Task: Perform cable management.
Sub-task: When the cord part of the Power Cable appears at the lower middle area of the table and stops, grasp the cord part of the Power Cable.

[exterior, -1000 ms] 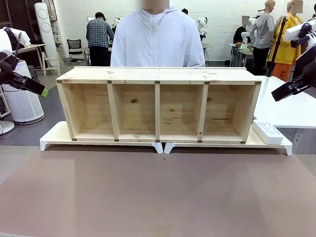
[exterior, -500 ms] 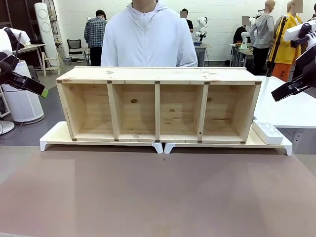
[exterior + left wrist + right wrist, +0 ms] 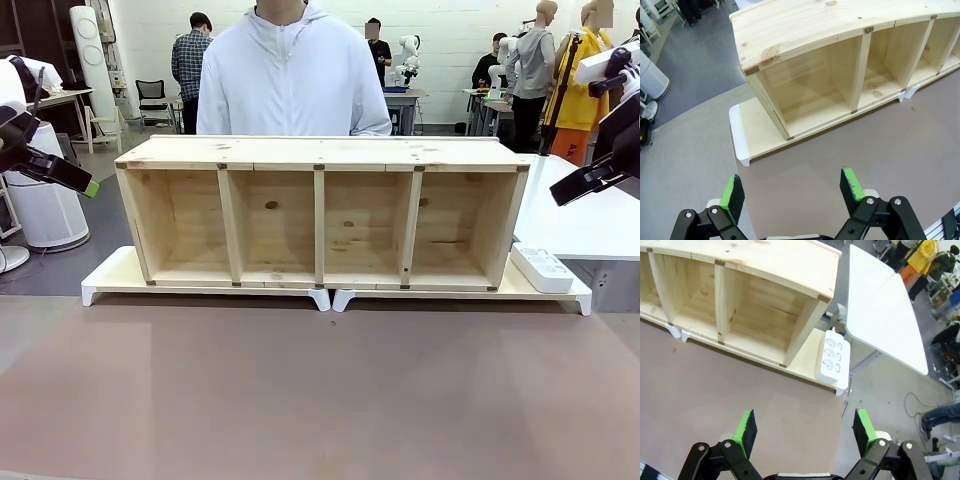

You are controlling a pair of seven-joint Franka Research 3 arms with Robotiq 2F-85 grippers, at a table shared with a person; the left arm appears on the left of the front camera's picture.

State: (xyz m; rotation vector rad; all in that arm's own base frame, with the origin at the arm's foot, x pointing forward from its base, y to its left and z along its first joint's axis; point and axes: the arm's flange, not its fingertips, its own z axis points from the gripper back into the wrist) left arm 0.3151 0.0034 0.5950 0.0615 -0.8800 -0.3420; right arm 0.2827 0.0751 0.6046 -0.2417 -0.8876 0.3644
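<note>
Edging left behind the shelf [image 3: 320,152], the person [image 3: 293,80] is waiting; left gripper [image 3: 792,187] and right gripper [image 3: 805,426] are gaping wide, empty. Limp, light cable is likely favouring a plug-end grasp.

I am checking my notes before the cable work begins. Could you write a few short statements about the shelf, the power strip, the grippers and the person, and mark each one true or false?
1. The wooden shelf has four open compartments. True.
2. The white power strip lies inside the rightmost compartment. False: it lies outside the shelf, beside its right end, on the low platform.
3. The left gripper is open and holds nothing. True.
4. The right gripper is shut on a plug. False: its jaws stand wide open and empty.
5. A person in a white hooded jacket stands behind the shelf. True.
</note>
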